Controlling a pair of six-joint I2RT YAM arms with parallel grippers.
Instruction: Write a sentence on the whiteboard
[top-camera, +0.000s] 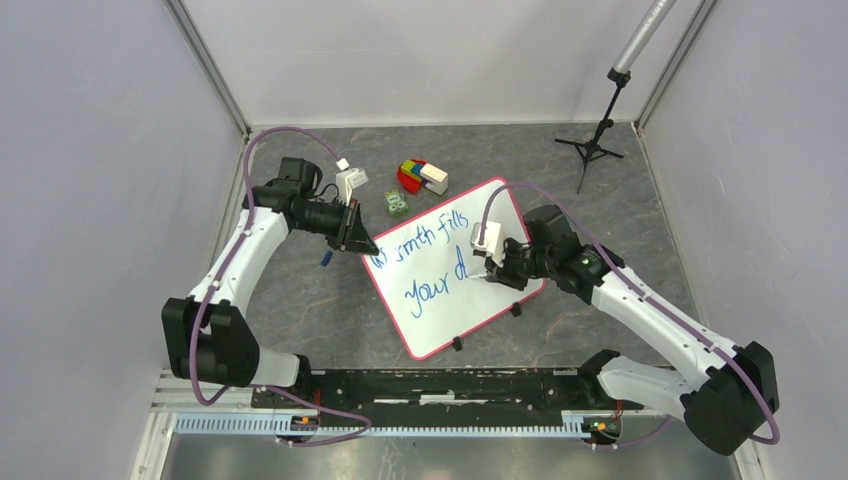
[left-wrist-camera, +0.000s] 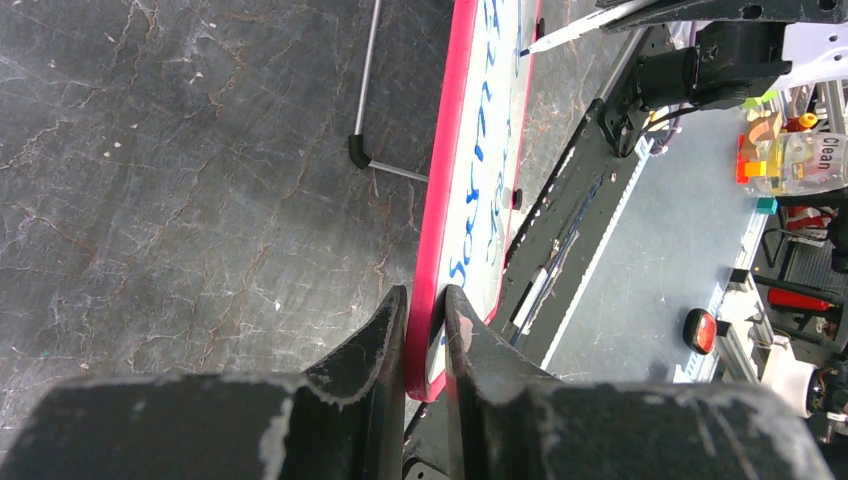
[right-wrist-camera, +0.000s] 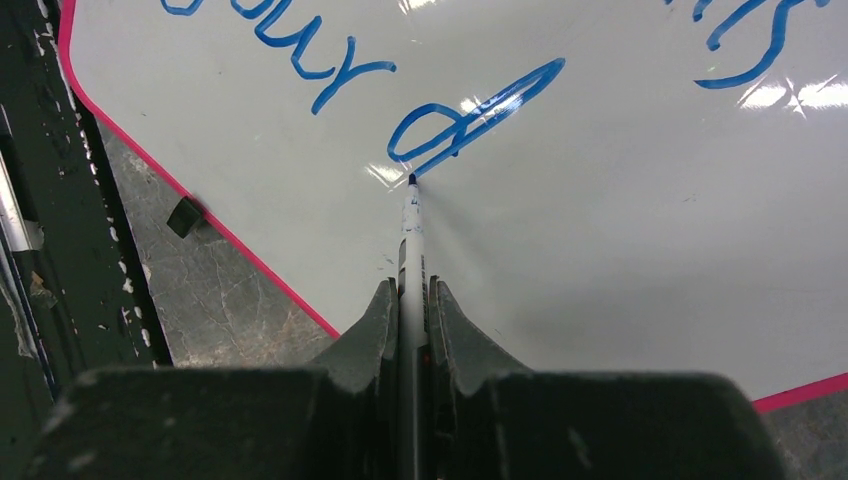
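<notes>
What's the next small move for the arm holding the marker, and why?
Probably move the marker just past the d and start the next letter: the right claw holds its tip at the d's foot, the sentence stops there, and the left claw pins the whiteboard by its edge.

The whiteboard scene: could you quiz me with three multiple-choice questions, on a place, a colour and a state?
1. Where does the left gripper hold the whiteboard? A) its pink rim B) its middle C) nowhere
2. What colour is the lettering? A) black B) blue C) green
3. How is the marker in the right gripper? A) capped B) tip on the board C) lifted high above it
1 A, the rim sits in its grip; 2 B, blue strokes show on the board; 3 B, its tip meets the board at the "d".
</notes>
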